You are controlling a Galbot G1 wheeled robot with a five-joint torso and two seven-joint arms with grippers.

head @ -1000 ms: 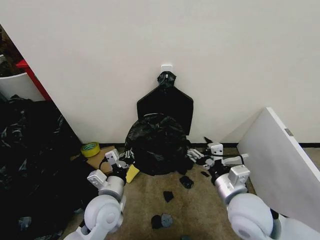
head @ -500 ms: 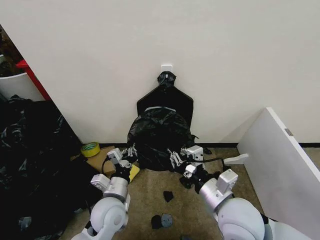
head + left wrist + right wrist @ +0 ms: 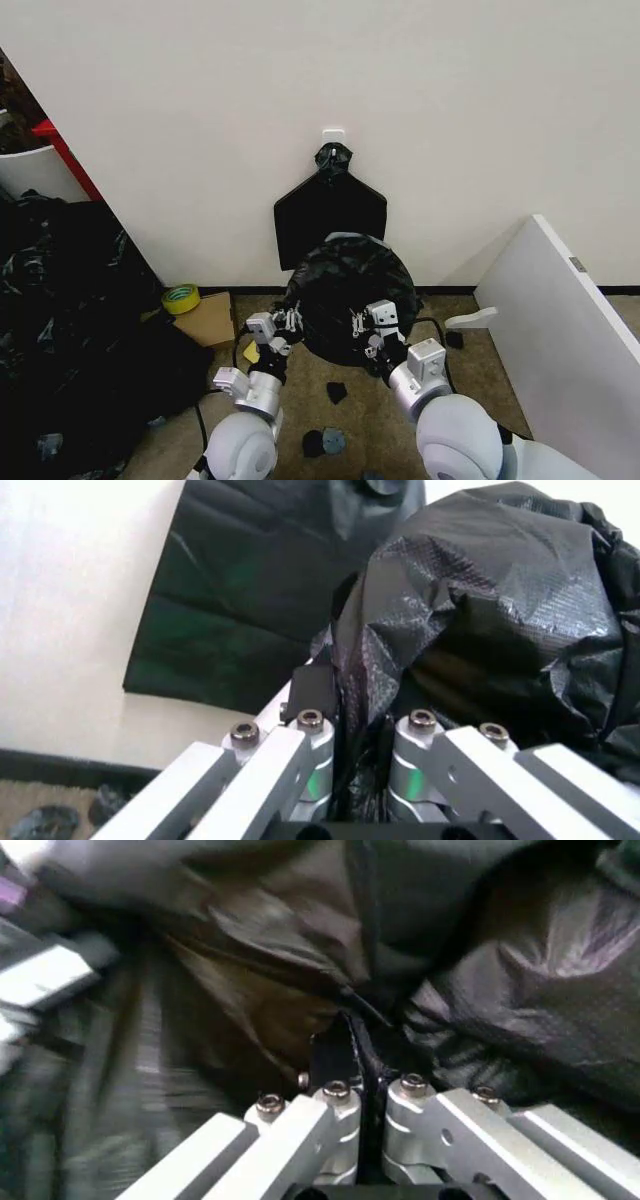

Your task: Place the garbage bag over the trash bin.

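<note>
Since the picture of half a second ago, both arms have drawn in toward the middle of the head view and the bagged bundle has shifted rightward, now sitting just in front of the wall's foot, below the flat smooth black bundle with a knotted top (image 3: 330, 215) that hangs against the wall. Largest item: the garbage bag (image 3: 350, 297), a thin, glossy, crinkled black plastic sheet, swollen into a rounded dome over what is judged to be the trash bin, whose white body is hidden beneath the film. A slanted white flat board (image 3: 560, 320) leans at the right side of the floor; a flat brown cardboard piece (image 3: 205, 318) and a yellow-green roll of tape (image 3: 180, 298) lie by the left part of the skirting. Small black scraps (image 3: 337, 392) dot the carpet nearer the robot. The left gripper (image 3: 283, 322) holds the bag's near left edge; in the left wrist view its jaws stand almost together with a fold of black film pinched between them. The right gripper (image 3: 368, 322) grips the middle of the near side likewise, jaws nearly closed on a pleat. Judgement: draping appears largely done; what seems left is drawing the hem down and letting go.
</note>
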